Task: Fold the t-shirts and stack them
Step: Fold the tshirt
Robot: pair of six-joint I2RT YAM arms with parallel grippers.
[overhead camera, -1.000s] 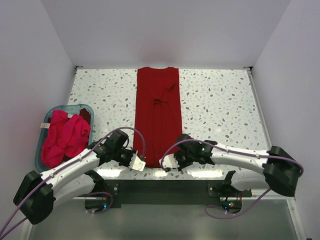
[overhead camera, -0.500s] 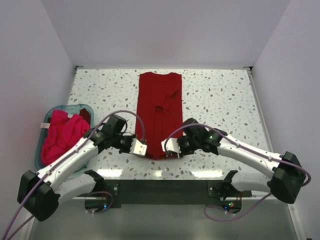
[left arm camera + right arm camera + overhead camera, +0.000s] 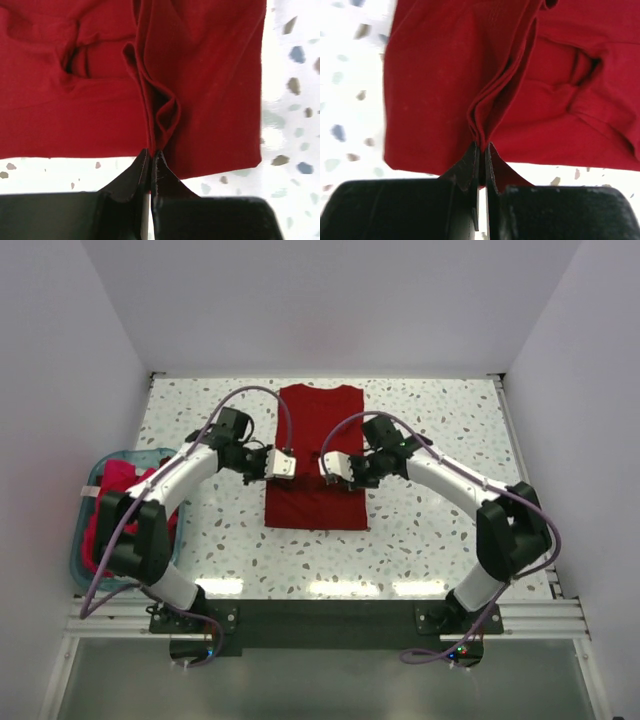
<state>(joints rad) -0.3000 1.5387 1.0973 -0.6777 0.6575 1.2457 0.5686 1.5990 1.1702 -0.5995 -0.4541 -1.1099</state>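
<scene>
A deep crimson t-shirt (image 3: 316, 455) lies folded into a narrow strip on the speckled table, its near part doubled over toward the far end. My left gripper (image 3: 283, 464) is shut on the shirt's left hem edge (image 3: 165, 112), pinching a ridge of cloth. My right gripper (image 3: 331, 468) is shut on the right hem edge (image 3: 495, 105) the same way. Both hold the cloth just above the shirt's middle. Brighter pinkish-red t-shirts (image 3: 110, 515) lie heaped in the basket at the left.
A teal plastic basket (image 3: 92, 490) sits at the table's left edge. Bare speckled tabletop (image 3: 450, 490) lies right of the shirt and in front of it. White walls close in the back and sides.
Both grippers carried the shirt's near hem from the front edge toward the far end, folding the shirt over itself. The strip now looks somewhat shorter.
</scene>
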